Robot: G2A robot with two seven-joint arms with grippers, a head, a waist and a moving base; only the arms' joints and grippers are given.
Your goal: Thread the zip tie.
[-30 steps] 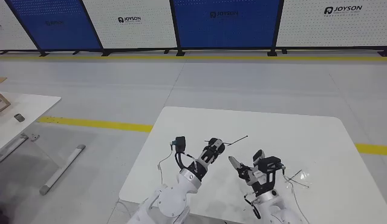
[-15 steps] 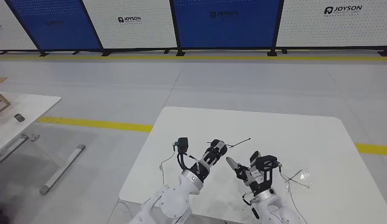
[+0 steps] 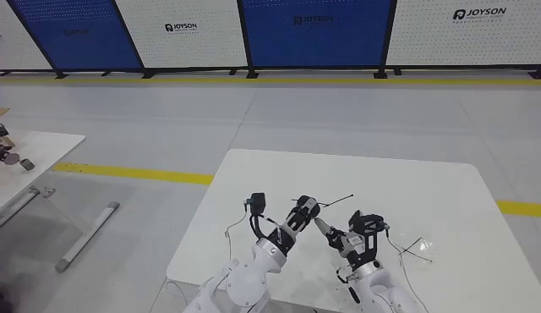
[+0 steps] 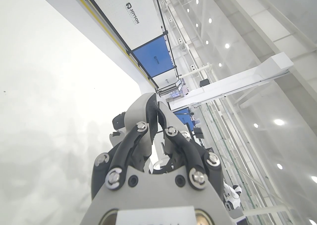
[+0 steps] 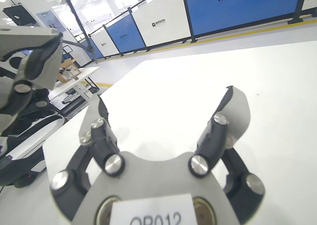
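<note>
A thin black zip tie (image 3: 334, 200) sticks out to the right from my left gripper (image 3: 308, 205), which is shut on it above the white table (image 3: 423, 186). In the left wrist view the left gripper (image 4: 156, 106) has its pads pressed together. The right wrist view shows the left gripper's fingertips (image 5: 55, 40) pinching the zip tie (image 5: 74, 16), whose long strap rises steeply. My right gripper (image 3: 345, 226) stands open just right of the left one, below the tie, with nothing between its fingers. From its own wrist view the right gripper (image 5: 164, 96) has its jaws spread wide over bare table.
A few spare black zip ties (image 3: 416, 248) lie on the table right of the right arm. A thin cable (image 3: 228, 227) hangs near the table's left edge. Another white table (image 3: 42, 148) stands far left across the floor.
The right gripper has shifted left, closer to the left gripper and the tie. The left gripper has edged slightly right, still shut on the tie.
</note>
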